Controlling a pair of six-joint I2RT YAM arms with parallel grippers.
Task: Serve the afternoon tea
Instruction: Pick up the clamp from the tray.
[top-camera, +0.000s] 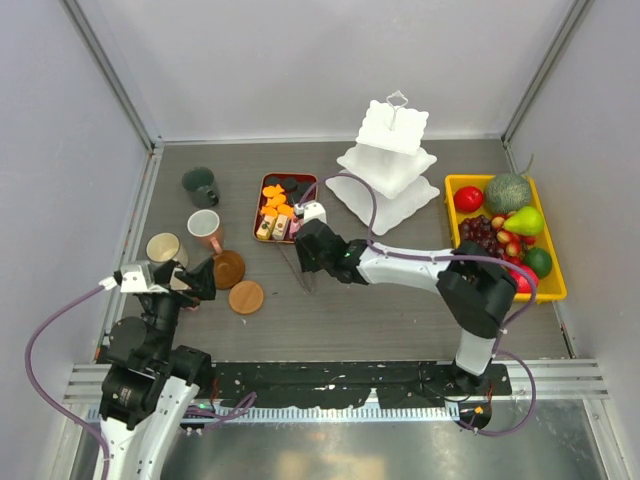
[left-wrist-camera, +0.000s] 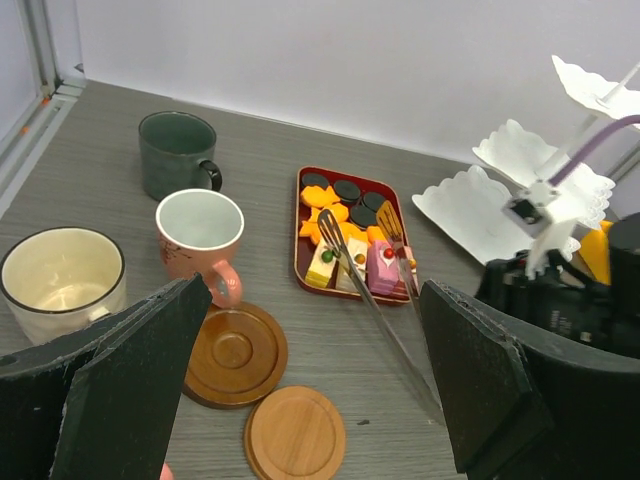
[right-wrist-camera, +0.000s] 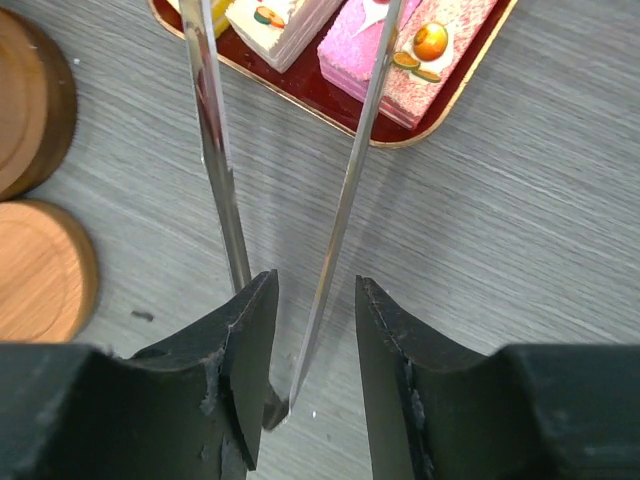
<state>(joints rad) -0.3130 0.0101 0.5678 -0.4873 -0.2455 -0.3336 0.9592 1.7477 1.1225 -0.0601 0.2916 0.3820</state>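
The white three-tier stand (top-camera: 390, 160) stands at the back. Orange (top-camera: 273, 200), black (top-camera: 285, 183) and pink-yellow sweets (top-camera: 275, 228) lie in the dark red tray (top-camera: 262, 200). The metal tongs (right-wrist-camera: 350, 190) reach from the tray towards me. My right gripper (right-wrist-camera: 315, 285) is open around their hinged end, with one arm between the fingers and not clamped. Dark green (left-wrist-camera: 178, 152), pink (left-wrist-camera: 200, 235) and cream (left-wrist-camera: 62, 275) mugs stand at the left. Two brown coasters (left-wrist-camera: 232, 352) (left-wrist-camera: 295, 435) lie below my left gripper (left-wrist-camera: 315, 295), which is wide open and empty.
The yellow tray of fruit (top-camera: 452, 182) sits at the right, beside the stand. Grey walls close the table on three sides. The right arm stretches across the middle of the table, towards the red tray.
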